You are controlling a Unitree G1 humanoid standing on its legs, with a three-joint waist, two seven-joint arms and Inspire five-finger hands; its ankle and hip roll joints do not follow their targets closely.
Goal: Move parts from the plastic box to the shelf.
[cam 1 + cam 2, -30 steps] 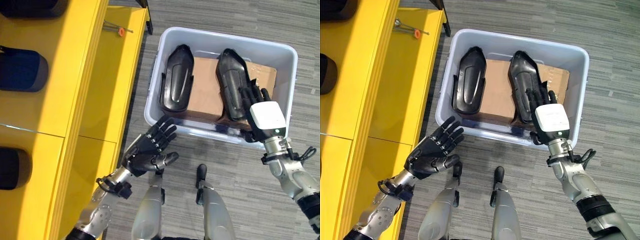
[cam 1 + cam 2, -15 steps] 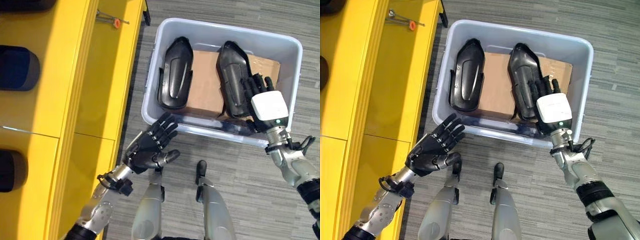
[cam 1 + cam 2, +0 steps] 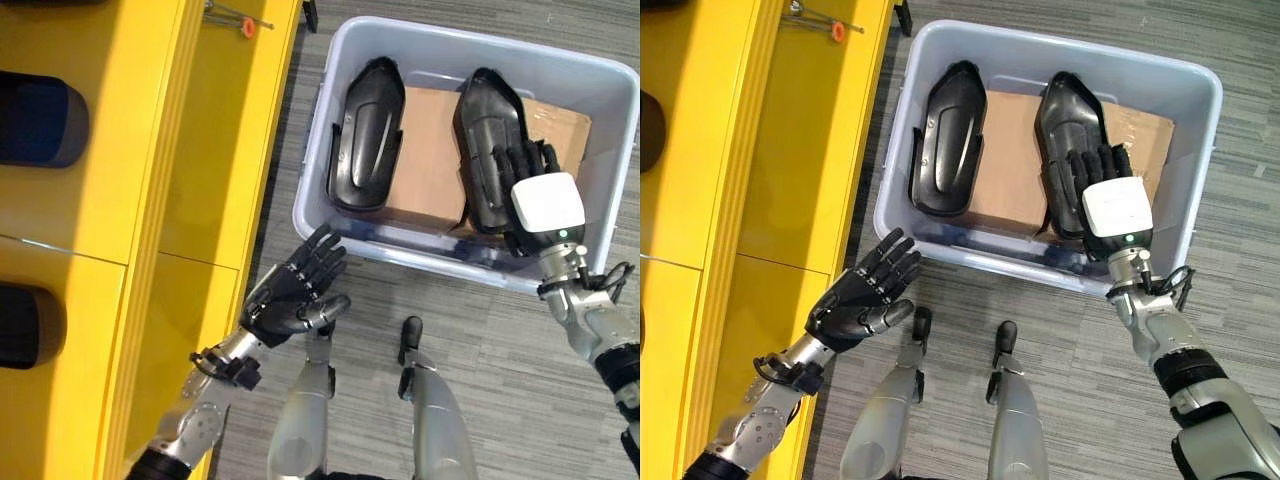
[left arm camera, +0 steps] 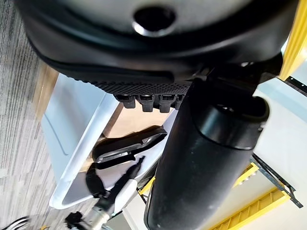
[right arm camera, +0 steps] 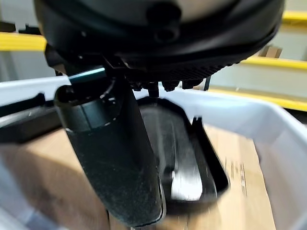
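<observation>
my right hand (image 3: pixel 545 205) reaches into the plastic box (image 3: pixel 330 130), fingers straight and spread over the near end of the right black part (image 3: pixel 487 125), nothing gripped yet. that part lies lengthwise on a sheet of cardboard (image 3: pixel 428 150) on the box floor, and the left black part (image 3: pixel 365 150) lies beside it, partly on the cardboard, well apart from my fingers. my left hand (image 3: pixel 292 297) hovers above the grey carpet (image 3: pixel 500 350) just outside the box's near wall, fingers relaxed and holding nothing. the yellow shelf (image 3: pixel 180 180) stands along my left, with a small orange-tipped tool (image 3: pixel 240 22) lying on it.
</observation>
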